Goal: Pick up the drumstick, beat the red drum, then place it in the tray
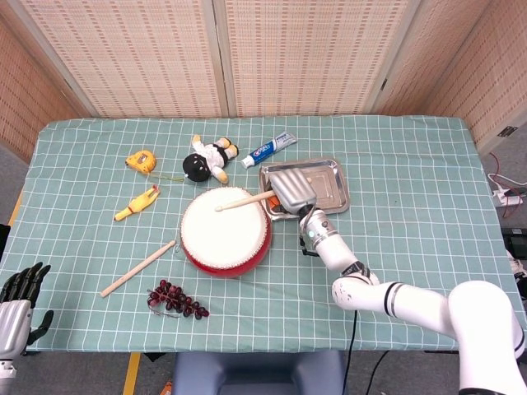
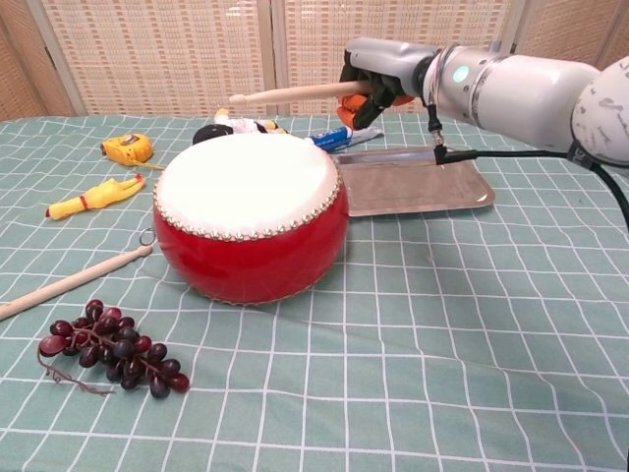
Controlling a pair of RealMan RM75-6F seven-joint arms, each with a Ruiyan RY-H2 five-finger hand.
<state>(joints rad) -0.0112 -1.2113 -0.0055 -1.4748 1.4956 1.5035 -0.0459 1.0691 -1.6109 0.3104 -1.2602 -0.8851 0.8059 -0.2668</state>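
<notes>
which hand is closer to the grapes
Left. The left hand rests off the table's near-left corner, left of the grapes. The right hand is beyond the drum, over the tray, holding the drumstick.

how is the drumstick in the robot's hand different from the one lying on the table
The held drumstick is gripped by the right hand and raised above the red drum, clear of its skin; the spare drumstick lies flat on the tablecloth left of the drum, untouched. Both are plain pale wooden sticks.

1. The drumstick [image 2: 295, 93], pale wood, is held roughly level above the drum, tip clear of the skin.
2. The red drum [image 2: 251, 218], white-skinned, sits upright.
3. The tray [image 2: 423, 187], seemingly metal, lies just beside it.
</notes>
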